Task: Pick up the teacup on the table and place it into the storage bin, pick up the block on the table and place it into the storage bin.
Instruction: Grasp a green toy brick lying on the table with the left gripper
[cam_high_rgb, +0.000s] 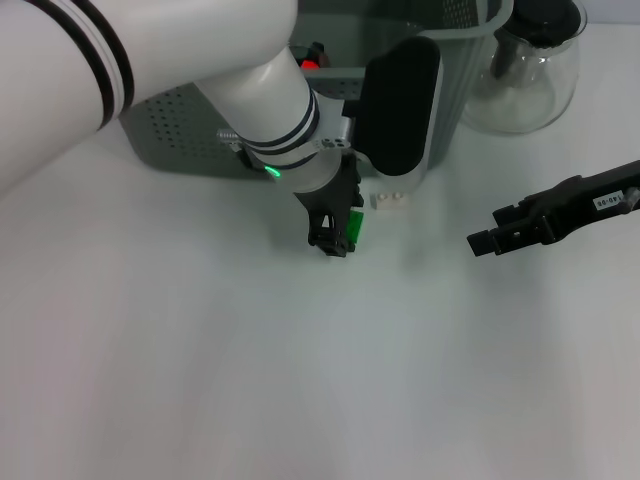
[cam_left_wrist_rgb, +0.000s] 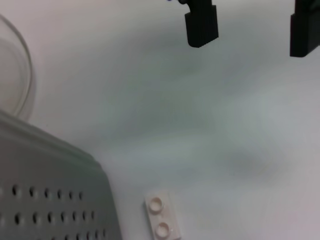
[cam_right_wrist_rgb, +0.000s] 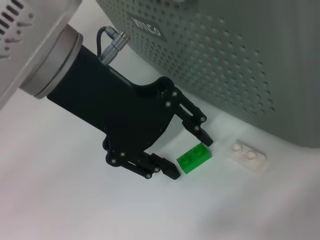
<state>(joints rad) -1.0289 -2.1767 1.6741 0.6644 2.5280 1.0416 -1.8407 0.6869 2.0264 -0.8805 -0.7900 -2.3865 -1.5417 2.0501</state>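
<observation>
From the head camera I see my left tool (cam_high_rgb: 338, 236) lowered over the green block (cam_high_rgb: 354, 226) on the counter just in front of the storage bin (cam_high_rgb: 180, 130); my right tool (cam_high_rgb: 488, 240) waits apart, near the glass teapot (cam_high_rgb: 527, 70).

Left wrist: a white brick (cam_left_wrist_rgb: 162, 222) lies beside the bin wall.

Right wrist: fingers spread around the block, not yet pinching. Something red shows inside the bin, possibly the teacup; block remains.

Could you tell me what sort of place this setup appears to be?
Probably a lab test bench: a plain white table, a storage bin and glass teapot as props, toy blocks, green and white, by the open left gripper.
</observation>
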